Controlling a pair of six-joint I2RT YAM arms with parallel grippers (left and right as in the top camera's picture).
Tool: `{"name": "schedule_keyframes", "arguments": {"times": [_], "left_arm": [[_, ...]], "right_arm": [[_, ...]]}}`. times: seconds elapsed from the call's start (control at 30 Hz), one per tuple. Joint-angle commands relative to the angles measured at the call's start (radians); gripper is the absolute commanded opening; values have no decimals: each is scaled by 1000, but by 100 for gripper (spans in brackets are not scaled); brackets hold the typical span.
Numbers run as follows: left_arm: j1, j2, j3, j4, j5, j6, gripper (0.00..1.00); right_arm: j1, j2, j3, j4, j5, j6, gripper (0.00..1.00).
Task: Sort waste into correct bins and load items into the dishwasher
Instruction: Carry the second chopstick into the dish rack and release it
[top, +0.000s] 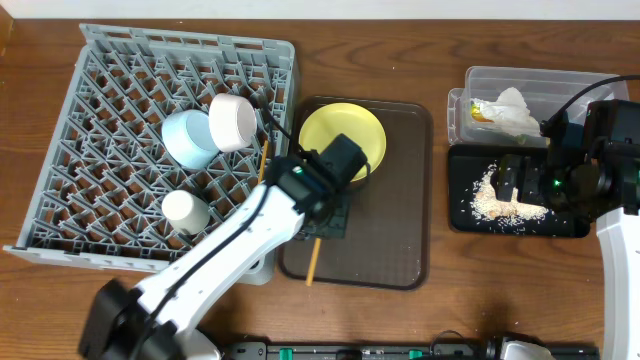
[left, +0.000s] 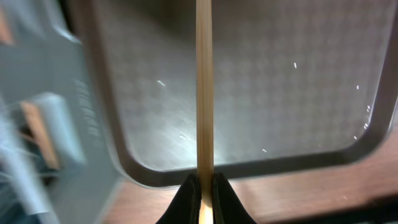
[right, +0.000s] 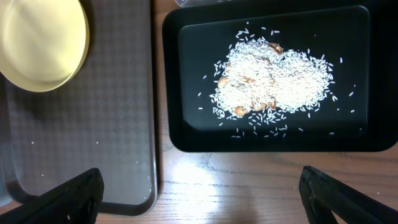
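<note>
My left gripper (top: 322, 222) (left: 204, 186) is shut on a wooden chopstick (top: 313, 262) (left: 204, 87) and holds it over the front left corner of the brown serving tray (top: 400, 240). The second chopstick (top: 264, 160) leans at the grey dish rack's (top: 110, 70) right side. The rack holds the light blue bowl (top: 187, 138), the white bowl (top: 233, 121) and the small white cup (top: 185, 211). The yellow plate (top: 343, 138) (right: 40, 43) lies on the serving tray. My right gripper (top: 503, 186) (right: 200, 193) is open and empty above the black tray (top: 565, 225) (right: 186, 134), which holds the rice (top: 495, 198) (right: 273, 78).
The clear tub (top: 500, 78) at the back right holds the white napkin (top: 512, 108) and the orange-and-green wrapper (top: 482, 114). The serving tray (right: 124, 124) lies between the rack and the black tray. Bare wooden table shows along the front edge.
</note>
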Motion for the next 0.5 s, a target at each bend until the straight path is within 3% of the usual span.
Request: {"name": "schedule_keyframes", "arguments": {"times": [0.0, 0.3, 0.47], "left_arm": [[57, -80, 17, 0, -154, 93, 6], [313, -96, 17, 49, -169, 291, 6], [391, -53, 16, 122, -94, 361, 6]], "right_arm": [[-10, -6, 16, 0, 2, 3, 98], [-10, -6, 16, 0, 2, 3, 98], [-10, -6, 15, 0, 2, 3, 98]]}}
